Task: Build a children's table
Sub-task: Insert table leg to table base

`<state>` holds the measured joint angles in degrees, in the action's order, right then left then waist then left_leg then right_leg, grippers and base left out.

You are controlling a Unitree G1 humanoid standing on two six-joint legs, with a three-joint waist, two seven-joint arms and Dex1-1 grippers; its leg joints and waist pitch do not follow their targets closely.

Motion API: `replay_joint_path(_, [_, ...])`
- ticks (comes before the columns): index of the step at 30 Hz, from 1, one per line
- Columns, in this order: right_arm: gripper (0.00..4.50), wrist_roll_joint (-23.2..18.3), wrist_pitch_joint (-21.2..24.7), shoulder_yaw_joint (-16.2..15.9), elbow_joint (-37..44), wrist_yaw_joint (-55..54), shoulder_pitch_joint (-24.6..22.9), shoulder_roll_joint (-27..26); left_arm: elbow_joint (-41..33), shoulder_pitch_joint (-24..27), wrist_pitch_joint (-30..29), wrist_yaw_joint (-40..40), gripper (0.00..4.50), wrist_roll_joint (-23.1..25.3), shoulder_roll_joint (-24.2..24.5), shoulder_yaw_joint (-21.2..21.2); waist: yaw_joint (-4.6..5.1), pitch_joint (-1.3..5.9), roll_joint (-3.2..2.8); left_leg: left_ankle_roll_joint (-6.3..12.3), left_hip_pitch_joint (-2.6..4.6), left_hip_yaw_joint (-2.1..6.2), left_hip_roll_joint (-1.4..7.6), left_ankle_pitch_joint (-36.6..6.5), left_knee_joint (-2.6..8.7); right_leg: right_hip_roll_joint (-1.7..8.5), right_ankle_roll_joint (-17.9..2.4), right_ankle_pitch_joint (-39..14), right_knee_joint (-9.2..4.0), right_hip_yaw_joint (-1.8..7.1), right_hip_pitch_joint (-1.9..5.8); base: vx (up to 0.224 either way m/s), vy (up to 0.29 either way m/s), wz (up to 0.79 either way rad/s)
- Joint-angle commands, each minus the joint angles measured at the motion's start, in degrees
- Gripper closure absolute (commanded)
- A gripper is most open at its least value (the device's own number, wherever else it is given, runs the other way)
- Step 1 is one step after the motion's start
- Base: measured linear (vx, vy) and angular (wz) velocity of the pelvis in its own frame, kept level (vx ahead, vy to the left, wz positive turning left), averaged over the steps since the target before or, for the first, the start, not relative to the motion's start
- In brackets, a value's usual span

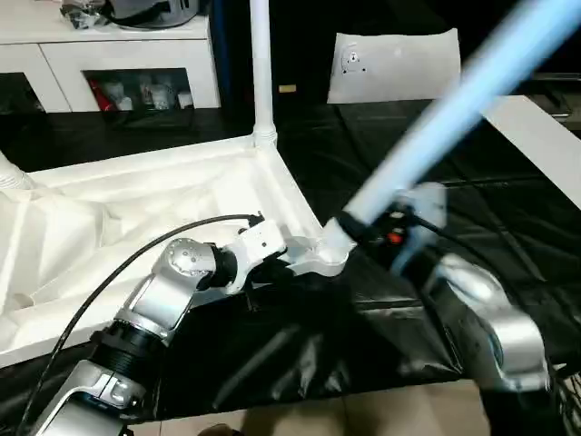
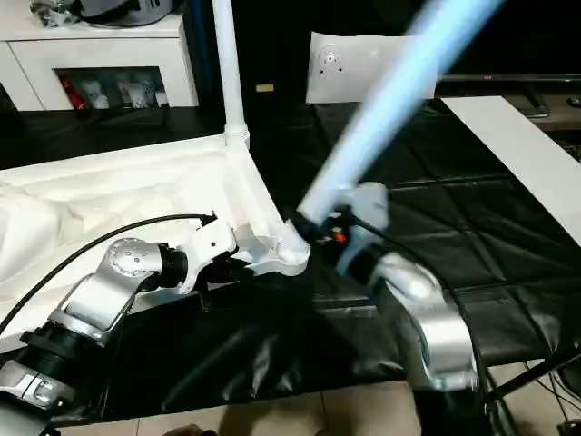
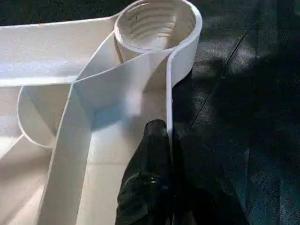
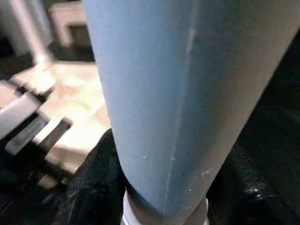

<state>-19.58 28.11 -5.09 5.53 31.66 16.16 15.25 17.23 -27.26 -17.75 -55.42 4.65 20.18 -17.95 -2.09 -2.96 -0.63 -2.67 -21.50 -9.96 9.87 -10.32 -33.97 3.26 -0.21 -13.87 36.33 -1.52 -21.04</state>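
Already one leg [image 1: 261,64] stands upright in the far corner socket of the upturned tabletop [image 1: 136,195], which lies ribbed side up on the black-covered table [image 1: 508,236]. Another leg seems seated at the far left corner. The left claw [image 3: 169,140] is pinched on the tabletop's rim just beside the empty near socket [image 3: 157,23]. The right claw [image 1: 368,232] is clamped around a third leg [image 1: 454,104], tilted, its end at that socket. Seating it and fitting the remaining legs appear to be left.

We see the upturned tabletop [image 1: 136,209] with one leg [image 1: 261,64] upright in its far corner socket; our right pincer [image 1: 363,232] holds another leg [image 1: 454,109] tilted at the near corner.
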Motion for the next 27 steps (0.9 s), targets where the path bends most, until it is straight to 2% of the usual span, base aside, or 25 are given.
replay_joint_path(1, [2.61, 0.5, 0.0, -0.6, -2.0, 1.8, 1.2, 0.2, 0.8, 0.5, 3.2, -0.3, 4.5, -0.8, 0.9, 1.4, -0.47, 3.4, 0.03, 0.79, 0.63, 1.24, 2.94, -9.4, 3.9, 4.56, -13.1, -0.6, -4.55, 2.5, 1.96, 0.0, 0.0, 0.0])
replay_joint_path(3, [2.61, 0.5, -0.1, -0.6, -2.9, 2.1, 1.8, 0.1, 1.2, 0.6, 5.1, -0.9, 4.5, -1.0, 0.9, 1.2, -0.57, 3.47, -0.11, 1.39, 0.59, 1.23, 2.92, -8.0, 3.84, 4.58, -13.4, 1.5, -4.42, 2.43, 2.0, 0.0, 0.0, 0.0])
replay_joint_path(4, [2.61, 0.8, -0.3, -1.1, -3.6, 2.8, 2.3, 0.2, 1.1, 0.9, 4.5, -1.2, 4.5, -1.5, 0.9, 1.4, -0.52, 3.56, 0.51, 1.75, 0.61, 1.12, 2.99, -7.3, 3.79, 4.53, -13.5, 2.5, -4.33, 2.38, 2.12, 0.0, 0.0, 0.0])
replay_joint_path(5, [2.61, 1.2, -0.6, -1.8, -4.1, 3.7, 2.7, 0.5, 0.9, 1.2, 3.4, -1.4, 4.5, -1.6, 1.1, 1.4, -0.54, 3.6, 0.57, 1.95, 0.57, 1.13, 2.98, -6.9, 3.74, 4.6, -13.8, 2.9, -4.11, 2.34, 2.16, 0.0, 0.0, 0.0])
replay_joint_path(6, [2.61, 1.6, -1.0, -2.7, -4.5, 4.5, 3.2, 0.9, 0.9, 1.4, 3.0, -1.7, 4.5, -1.8, 1.3, 1.2, -0.59, 3.49, 0.25, 2.26, 0.51, 1.12, 2.95, -6.5, 3.75, 4.63, -13.8, 2.6, -4.15, 2.27, 2.11, 0.0, 0.0, 0.0])
replay_joint_path(9, [2.61, 1.7, -1.2, -3.4, -4.9, 5.2, 3.7, 1.4, 1.2, 1.5, 2.9, -0.7, 4.5, -1.5, 1.7, 1.0, -0.55, 3.38, 0.18, 2.26, 0.63, 1.11, 3.1, -7.2, 3.81, 4.68, -13.7, 1.1, -4.3, 2.29, 2.03, 0.0, 0.0, 0.0])
replay_joint_path(11, [2.61, 1.7, -1.2, -3.6, -5.1, 5.3, 3.9, 1.4, 1.8, 1.1, 1.3, -0.5, 4.5, -3.0, 0.8, 2.2, -0.54, 3.36, 0.21, 2.05, 0.66, 1.08, 3.12, -7.5, 3.83, 4.67, -13.6, 0.5, -4.33, 2.31, 2.0, 0.0, 0.0, 0.0])
replay_joint_path(12, [2.61, 1.7, -1.1, -3.5, -5.1, 5.4, 3.9, 1.4, 1.9, 1.0, 1.0, -0.6, 4.05, -3.5, 0.5, 2.7, -0.59, 3.29, 0.73, 2.1, 0.68, 1.05, 3.12, -7.6, 3.88, 4.73, -13.7, -0.6, -4.32, 2.28, 2.0, 0.0, 0.0, 0.0])
replay_joint_path(14, [2.61, 2.8, -2.6, -3.5, -5.8, 4.8, 3.9, 1.3, 2.5, 0.6, 1.2, -0.8, 3.94, -3.7, 0.5, 3.0, -0.55, 3.25, 0.54, 1.88, 0.69, 0.97, 3.05, -8.0, 3.83, 4.74, -13.5, -2.3, -4.57, 2.3, 1.84, 0.0, 0.0, 0.0])
replay_joint_path(15, [2.61, 2.6, -2.2, -3.4, -5.9, 4.7, 3.8, 1.1, 2.8, 0.6, 1.3, -0.7, 3.94, -3.7, 0.5, 3.0, -0.63, 3.29, 0.23, 1.57, 0.78, 1.02, 3.08, -8.3, 3.83, 4.76, -13.7, -2.7, -4.56, 2.32, 1.77, 0.0, 0.0, 0.0])
replay_joint_path(18, [2.61, 2.1, -3.2, -2.3, -5.6, 3.9, 3.3, 0.0, 3.3, 0.5, 2.1, 0.1, 3.51, -3.5, 0.7, 3.4, -0.73, 3.36, 0.37, 1.81, 0.69, 1.07, 3.16, -7.6, 3.88, 4.67, -13.5, -0.5, -4.35, 2.31, 1.81, 0.0, 0.0, 0.0])
replay_joint_path(20, [2.61, 2.0, -5.8, -1.2, -5.7, 2.6, 3.0, -1.3, 3.1, 0.5, 2.0, -1.1, 3.51, -3.9, 1.3, 3.1, -0.83, 3.39, 0.29, 1.8, 0.73, 1.06, 3.22, -7.5, 3.89, 4.76, -13.4, 0.1, -4.32, 2.32, 1.76, 0.0, 0.0, 0.0])
replay_joint_path(21, [2.61, 1.8, -5.3, -0.8, -5.4, 2.1, 3.0, -1.5, 3.1, 0.5, 2.1, -1.5, 3.49, -3.8, 1.6, 2.9, -0.9, 3.45, 0.24, 1.83, 0.73, 1.04, 3.14, -7.4, 3.84, 4.77, -13.4, 0.5, -4.28, 2.34, 1.76, 0.0, 0.0, 0.0])
replay_joint_path(22, [2.61, 2.0, -5.0, -0.5, -5.2, 1.4, 3.1, -1.6, 3.3, 0.5, 2.3, -2.0, 3.49, -3.7, 2.1, 2.6, -1.02, 3.48, -0.15, 1.85, 0.75, 1.12, 3.16, -7.0, 3.85, 4.76, -13.4, 1.2, -4.16, 2.34, 1.78, 0.0, 0.0, 0.0])
replay_joint_path(24, [2.61, 2.7, -6.6, -0.8, -5.6, 2.0, 3.4, -1.1, 3.7, 0.4, 2.5, -2.3, 3.49, -3.6, 2.4, 2.3, -1.07, 3.59, 0.0, 1.76, 0.8, 1.09, 3.17, -6.3, 3.81, 4.57, -13.4, 2.8, -4.01, 2.26, 1.8, 0.0, 0.0, 0.0])
replay_joint_path(27, [2.61, 1.4, -5.1, 0.0, -5.2, 2.4, 3.6, -0.9, 4.4, 0.1, 2.5, -2.5, 3.49, -2.9, 2.8, 1.5, -1.14, 3.6, 0.03, 2.12, 0.69, 1.05, 3.1, -6.1, 3.74, 4.6, -13.7, 4.6, -3.89, 2.23, 1.92, 0.0, 0.0, 0.0])
